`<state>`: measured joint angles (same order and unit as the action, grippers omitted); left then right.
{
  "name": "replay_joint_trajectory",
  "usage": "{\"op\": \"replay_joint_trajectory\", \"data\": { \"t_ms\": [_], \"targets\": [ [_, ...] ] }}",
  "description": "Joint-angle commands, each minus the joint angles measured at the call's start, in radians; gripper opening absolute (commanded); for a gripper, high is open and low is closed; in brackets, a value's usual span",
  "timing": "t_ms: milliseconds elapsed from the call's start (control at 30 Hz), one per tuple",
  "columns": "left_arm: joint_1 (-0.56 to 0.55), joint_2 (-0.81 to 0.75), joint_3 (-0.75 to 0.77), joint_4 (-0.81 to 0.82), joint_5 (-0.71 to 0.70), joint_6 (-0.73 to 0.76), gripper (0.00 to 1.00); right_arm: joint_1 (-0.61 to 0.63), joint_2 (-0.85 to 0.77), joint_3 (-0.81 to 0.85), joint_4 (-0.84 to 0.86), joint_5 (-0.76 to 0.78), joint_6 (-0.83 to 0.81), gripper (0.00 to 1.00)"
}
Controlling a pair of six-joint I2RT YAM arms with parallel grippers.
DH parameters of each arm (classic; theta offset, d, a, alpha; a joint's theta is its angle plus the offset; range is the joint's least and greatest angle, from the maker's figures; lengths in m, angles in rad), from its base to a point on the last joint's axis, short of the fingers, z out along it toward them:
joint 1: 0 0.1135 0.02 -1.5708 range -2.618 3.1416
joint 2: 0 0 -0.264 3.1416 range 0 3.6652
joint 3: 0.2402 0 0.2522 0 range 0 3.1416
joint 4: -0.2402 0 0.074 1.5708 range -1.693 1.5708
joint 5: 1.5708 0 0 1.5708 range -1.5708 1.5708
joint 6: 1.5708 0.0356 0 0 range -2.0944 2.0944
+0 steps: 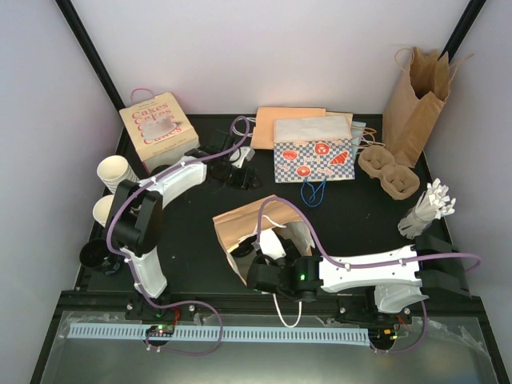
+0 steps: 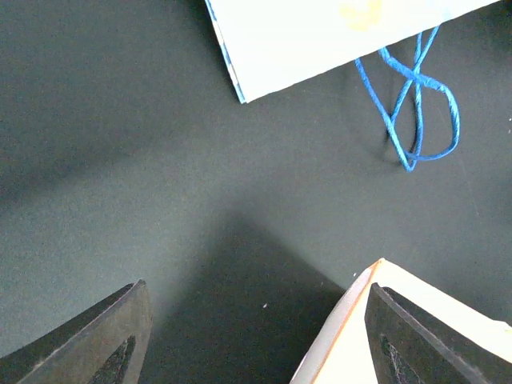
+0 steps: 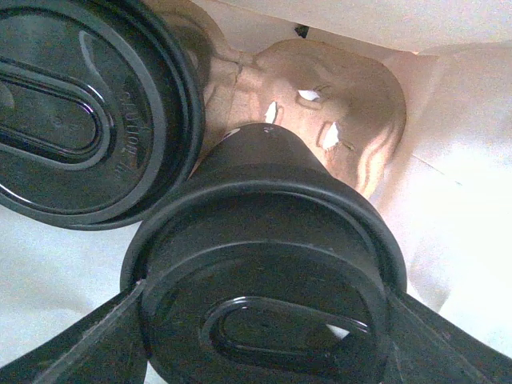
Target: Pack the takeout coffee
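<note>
Here, item one: takeout coffee, black lid turned toward my right wrist camera, so its long axis ran straight away from the right tool and deeper into the brown paper bag, which stood upright at mid-counter.

Tool state, right: jaws wide, one finger pressed against each side of the lid rim; I judged it a grip on the cup.

Neighbours: second lidded cup just beside it on the left, rims touching or nearly so; pulp carrier directly beyond, further into the bag.

Item two: left tool, spread open over bare counter near the checked bag, nothing between its jaws, well apart from the coffee.

Nearer arm: right.
</note>
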<state>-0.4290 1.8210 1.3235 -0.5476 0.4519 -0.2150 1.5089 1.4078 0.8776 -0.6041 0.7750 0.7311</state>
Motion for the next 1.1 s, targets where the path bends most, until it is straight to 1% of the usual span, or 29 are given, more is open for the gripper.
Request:
{"op": "replay_joint_trajectory", "data": {
  "t_ms": [0,267,467,700,800,900,967,1067],
  "targets": [
    [0.012,0.0,0.012,0.067,0.037,-0.022,0.76,0.0,-0.015,-0.02,0.006,0.031,0.016,0.63],
    [0.012,0.002,-0.039,0.103,0.049,-0.031,0.74,0.0,-0.013,-0.022,0.014,0.017,0.01,0.63],
    [0.012,0.022,-0.069,0.127,0.101,-0.039,0.71,0.002,-0.014,-0.029,0.045,-0.012,-0.015,0.63],
    [0.0,0.038,-0.076,0.139,0.194,-0.036,0.64,0.002,-0.018,-0.032,0.099,-0.055,-0.071,0.63],
    [-0.011,0.04,-0.082,0.142,0.22,-0.028,0.62,0.002,0.001,-0.008,0.059,-0.02,-0.046,0.63],
    [-0.019,0.045,-0.088,0.142,0.248,-0.019,0.56,-0.001,0.029,0.021,-0.039,0.07,0.042,0.63],
    [-0.027,0.047,-0.092,0.146,0.262,-0.01,0.53,-0.012,0.037,0.034,-0.09,0.101,0.098,0.63],
    [-0.037,0.053,-0.099,0.158,0.298,0.005,0.48,-0.034,0.025,0.028,-0.107,0.1,0.133,0.62]
  ]
}}
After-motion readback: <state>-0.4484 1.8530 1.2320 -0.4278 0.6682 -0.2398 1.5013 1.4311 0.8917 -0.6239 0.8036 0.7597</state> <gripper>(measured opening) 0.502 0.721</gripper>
